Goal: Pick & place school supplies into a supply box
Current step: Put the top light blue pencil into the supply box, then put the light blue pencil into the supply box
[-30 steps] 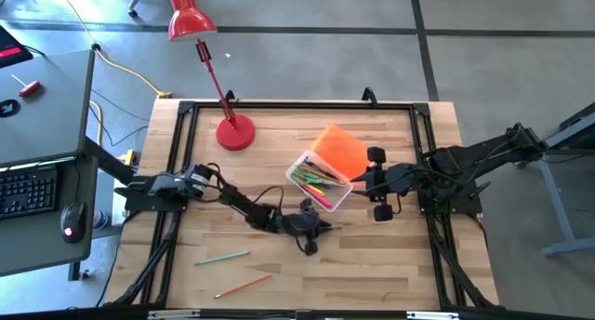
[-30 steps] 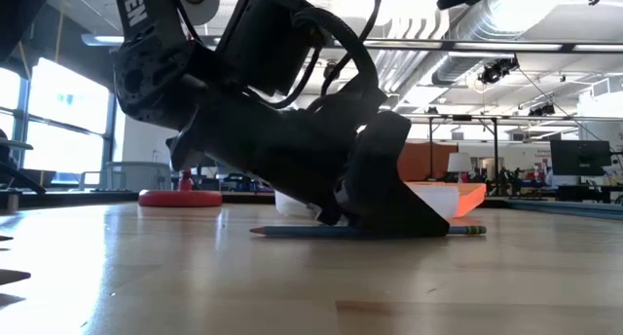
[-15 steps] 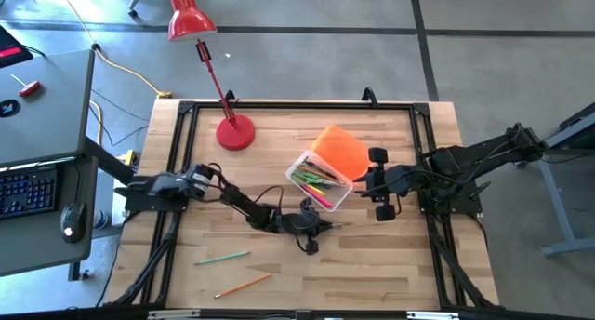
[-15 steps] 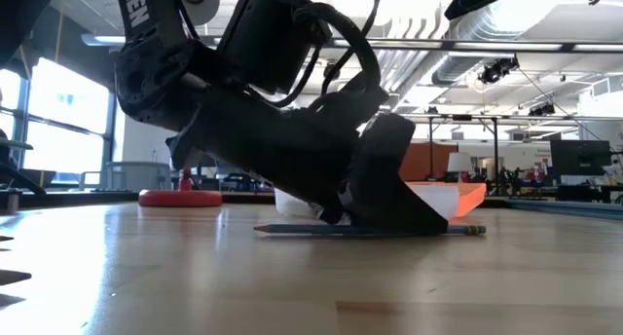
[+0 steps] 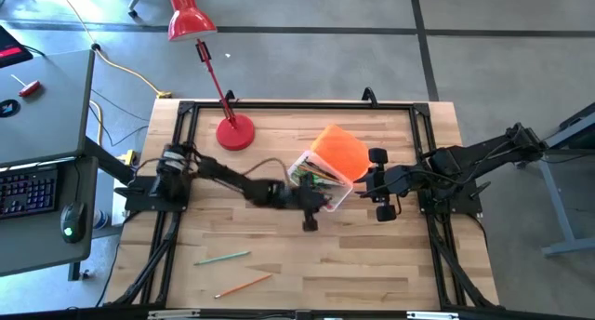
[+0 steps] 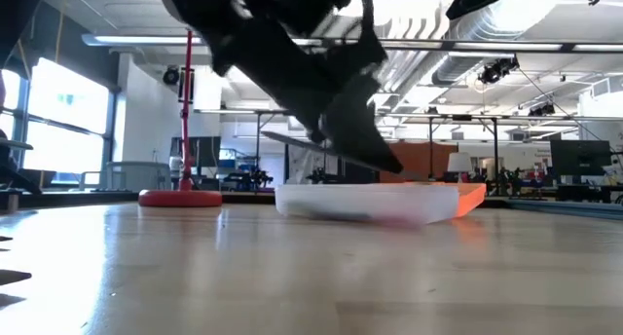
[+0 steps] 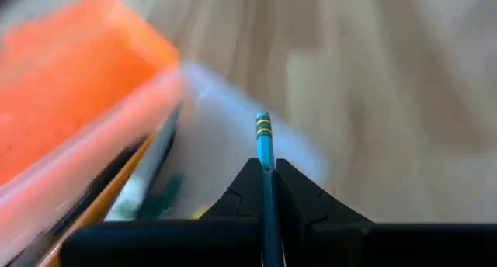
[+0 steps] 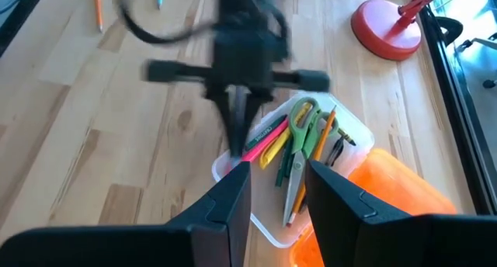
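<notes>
One blue pencil (image 7: 264, 154) clamped between the fingers of the left claw (image 5: 313, 201), banded end poking straight out ahead of the fingertips. Carried clear of the desk (image 5: 390, 264) in the low view, hanging tilted above the near wall of the supply box (image 5: 319, 181). Box dead ahead of that claw and slightly below, touching distance by the look of it; open tray nearest, orange lid (image 5: 338, 151) flipped up on the far side. Pencil's long axis running in line with the claw and cutting across the tray at an angle, not yet lined up with the pens and green-handled scissors (image 8: 297, 154) already lying inside. Probably calls for a small turn of the wrist before letting go, otherwise a risk of one end riding up on the rim. Right claw (image 5: 378, 183) parked just beyond the box on the opposite side, fingers spread apart, gripping nothing, looking down on the tray. Two more pencils, a green pencil (image 5: 222, 258) and an orange pencil (image 5: 243, 285), well behind the left claw toward the desk's front edge, both far nearer the left arm than the right.
</notes>
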{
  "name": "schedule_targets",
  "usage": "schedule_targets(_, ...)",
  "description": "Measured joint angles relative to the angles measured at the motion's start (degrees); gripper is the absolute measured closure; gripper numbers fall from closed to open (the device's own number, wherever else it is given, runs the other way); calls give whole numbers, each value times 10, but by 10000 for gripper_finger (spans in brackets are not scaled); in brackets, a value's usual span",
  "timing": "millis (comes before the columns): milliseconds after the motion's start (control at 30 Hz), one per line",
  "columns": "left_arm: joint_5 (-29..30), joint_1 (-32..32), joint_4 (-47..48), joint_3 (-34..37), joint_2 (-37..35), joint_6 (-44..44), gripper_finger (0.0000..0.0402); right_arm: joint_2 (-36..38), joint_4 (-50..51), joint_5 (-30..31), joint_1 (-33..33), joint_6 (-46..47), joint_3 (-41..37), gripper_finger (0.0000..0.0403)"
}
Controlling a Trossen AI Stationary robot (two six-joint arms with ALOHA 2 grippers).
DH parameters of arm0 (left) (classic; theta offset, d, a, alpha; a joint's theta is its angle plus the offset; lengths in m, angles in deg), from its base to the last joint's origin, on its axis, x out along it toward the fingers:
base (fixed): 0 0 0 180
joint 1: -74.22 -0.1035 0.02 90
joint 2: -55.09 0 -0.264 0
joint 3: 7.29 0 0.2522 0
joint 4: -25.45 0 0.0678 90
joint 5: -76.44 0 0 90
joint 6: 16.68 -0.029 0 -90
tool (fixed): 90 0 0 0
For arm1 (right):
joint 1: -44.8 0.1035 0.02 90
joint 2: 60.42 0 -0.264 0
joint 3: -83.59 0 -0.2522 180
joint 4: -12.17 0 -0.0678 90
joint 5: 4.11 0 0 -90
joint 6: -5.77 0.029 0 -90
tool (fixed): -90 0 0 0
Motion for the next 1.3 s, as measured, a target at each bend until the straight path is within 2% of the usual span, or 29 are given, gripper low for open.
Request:
schedule_targets(100, -71, -46, 53, -18, 1, -27, 360, 0, 2, 0, 0, 0, 0, 300)
schedule_targets(200, -151, -89, 51, -22, 1, -45, 361, 0, 5, 0, 0, -1, 0, 300)
schedule_targets(333, -197, -132, 55, -21, 3, -73, 355, 0, 9, 0, 0, -2, 0, 300)
schedule_targets(500, -221, -153, 58, -21, 4, -85, 345, 0, 8, 4, 0, -3, 0, 300)
schedule_targets(800, -217, -150, 47, -21, 35, -84, 302, 0, 1, 19, 0, -4, 0, 300)
schedule_targets(1033, -205, -150, -41, -30, 41, -81, 291, 0, 0, 18, 0, -1, 0, 300)
schedule_targets(1167, -209, -150, -17, -71, 33, -103, 291, 0, 0, 17, 0, 0, 0, 300)
schedule_targets(1300, -249, -143, 84, -144, 33, -103, 291, 0, 0, 15, 0, 0, 0, 300)
